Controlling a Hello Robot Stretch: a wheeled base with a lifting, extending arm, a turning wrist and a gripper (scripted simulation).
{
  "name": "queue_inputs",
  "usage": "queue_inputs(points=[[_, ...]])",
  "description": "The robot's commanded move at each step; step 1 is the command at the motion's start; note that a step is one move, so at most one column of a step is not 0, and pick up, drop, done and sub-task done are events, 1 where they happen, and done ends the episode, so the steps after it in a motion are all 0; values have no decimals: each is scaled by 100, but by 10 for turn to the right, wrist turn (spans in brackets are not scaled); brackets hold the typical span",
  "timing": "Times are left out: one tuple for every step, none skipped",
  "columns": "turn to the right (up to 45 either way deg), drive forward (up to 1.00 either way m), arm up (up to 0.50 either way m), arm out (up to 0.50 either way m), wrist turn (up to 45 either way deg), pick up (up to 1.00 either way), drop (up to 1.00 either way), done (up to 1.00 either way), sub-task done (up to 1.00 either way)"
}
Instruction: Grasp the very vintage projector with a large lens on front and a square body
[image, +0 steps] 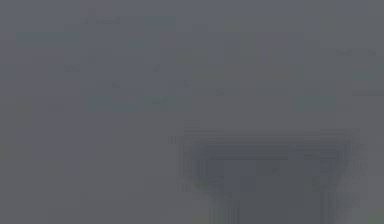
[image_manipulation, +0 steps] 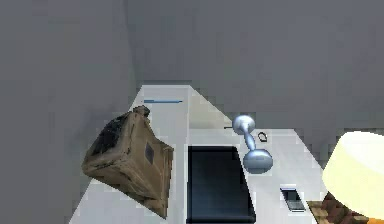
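Observation:
A worn brown box with a square body (image_manipulation: 130, 160), which fits the vintage projector, is at the left edge of a white desk (image_manipulation: 170, 125) in the arm side view. It sits tilted, one corner pointing up, with a dark square patch on its near face. I cannot make out a lens on it.
On the desk lie a flat dark slab like a shut laptop (image_manipulation: 220, 185), a silver dumbbell (image_manipulation: 250, 143), a small phone (image_manipulation: 292, 198) and a blue pen (image_manipulation: 163, 100). A cream lampshade (image_manipulation: 355, 170) stands at the right. Grey walls meet in a corner behind. A plain grey wall (image: 150, 80) faces the forward view.

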Motion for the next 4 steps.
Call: queue_inputs(points=[[0, 0, 50, 0, 0, 0, 0, 0, 0], [0, 0, 38, 0, 0, 0, 0, 0, 0], [0, 0, 0, 0, 450, 0, 0, 0, 0], [0, 0, 0, 0, 450, 0, 0, 0, 0]])
